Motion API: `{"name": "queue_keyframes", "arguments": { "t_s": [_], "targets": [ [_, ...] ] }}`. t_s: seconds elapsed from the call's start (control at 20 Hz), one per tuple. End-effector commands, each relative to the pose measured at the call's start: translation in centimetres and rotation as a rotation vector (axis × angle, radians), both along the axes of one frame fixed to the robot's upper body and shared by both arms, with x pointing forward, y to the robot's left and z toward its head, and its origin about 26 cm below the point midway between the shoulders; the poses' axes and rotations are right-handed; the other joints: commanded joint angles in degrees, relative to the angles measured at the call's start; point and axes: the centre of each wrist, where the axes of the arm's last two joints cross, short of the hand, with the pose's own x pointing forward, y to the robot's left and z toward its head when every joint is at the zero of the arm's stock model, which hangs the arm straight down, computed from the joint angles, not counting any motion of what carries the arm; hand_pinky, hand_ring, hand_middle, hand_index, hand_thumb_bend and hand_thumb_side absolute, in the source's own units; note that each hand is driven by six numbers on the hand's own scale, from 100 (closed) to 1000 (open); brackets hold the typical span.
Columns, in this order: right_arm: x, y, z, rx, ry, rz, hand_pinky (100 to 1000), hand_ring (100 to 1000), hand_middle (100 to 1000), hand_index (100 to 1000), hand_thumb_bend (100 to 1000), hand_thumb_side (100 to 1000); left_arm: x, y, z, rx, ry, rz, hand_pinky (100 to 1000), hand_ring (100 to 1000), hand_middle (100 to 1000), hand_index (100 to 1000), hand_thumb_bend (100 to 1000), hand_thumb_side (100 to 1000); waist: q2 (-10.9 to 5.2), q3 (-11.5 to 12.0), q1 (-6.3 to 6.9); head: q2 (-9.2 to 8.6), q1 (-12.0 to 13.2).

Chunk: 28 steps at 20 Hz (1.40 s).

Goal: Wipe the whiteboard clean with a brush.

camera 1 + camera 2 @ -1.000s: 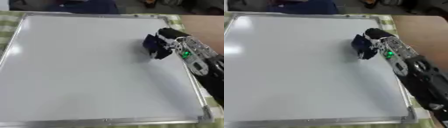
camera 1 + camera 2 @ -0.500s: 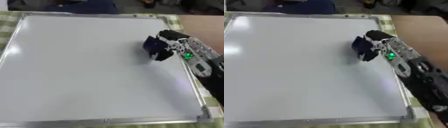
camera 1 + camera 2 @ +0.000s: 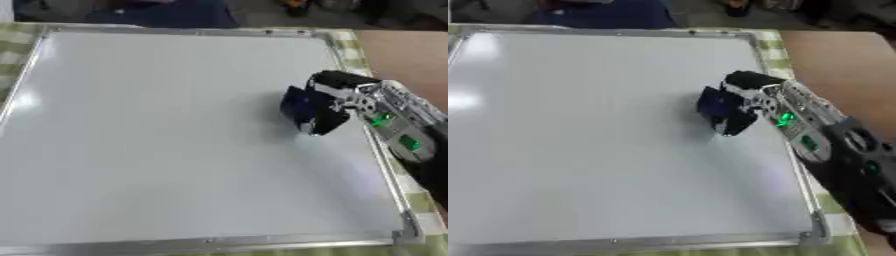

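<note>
A large whiteboard (image 3: 157,135) with a silver frame fills most of the view, and its surface looks blank. My right hand (image 3: 346,95) reaches in from the right, fingers curled round a dark blue brush (image 3: 306,110). The brush presses on the board near its right edge, a little above the middle. A green light shows on my right forearm (image 3: 798,125). My left hand is out of view.
The board lies on a green checked cloth (image 3: 350,45). A brown tabletop (image 3: 842,55) shows at the upper right. A dark blue shape (image 3: 175,12) lies beyond the board's far edge.
My right hand and the brush have slid a little down and toward the board's middle. The board's surface looks the same.
</note>
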Motion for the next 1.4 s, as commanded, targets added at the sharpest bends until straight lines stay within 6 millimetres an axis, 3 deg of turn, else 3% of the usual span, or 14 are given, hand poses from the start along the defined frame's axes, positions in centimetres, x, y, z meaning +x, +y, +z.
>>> {"name": "queue_keyframes", "arguments": {
  "t_s": [0.05, 0.45, 1.4],
  "targets": [
    [-0.9, -0.1, 1.4, -0.026, -0.007, 0.023, 523, 608, 442, 140, 100, 171, -0.4, 0.2, 1.0, 0.02, -0.035, 0.002, 688, 854, 799, 853, 238, 1000, -1.61, -0.1, 0.04, -0.53, -0.3],
    [-1.4, -0.2, 1.3, -0.031, 0.014, 0.018, 521, 610, 441, 142, 100, 167, -0.3, 0.1, 1.0, 0.019, -0.037, 0.001, 688, 854, 799, 852, 239, 1000, -1.53, 0.0, 0.04, -0.64, -0.6],
    [1.9, -4.2, -0.5, -0.055, -0.025, -0.264, 473, 583, 384, 150, 100, 100, -0.3, 0.2, 1.1, 0.021, -0.045, 0.002, 688, 855, 801, 852, 234, 1000, -1.19, 0.9, 0.57, -0.43, -1.2]
  ]
}}
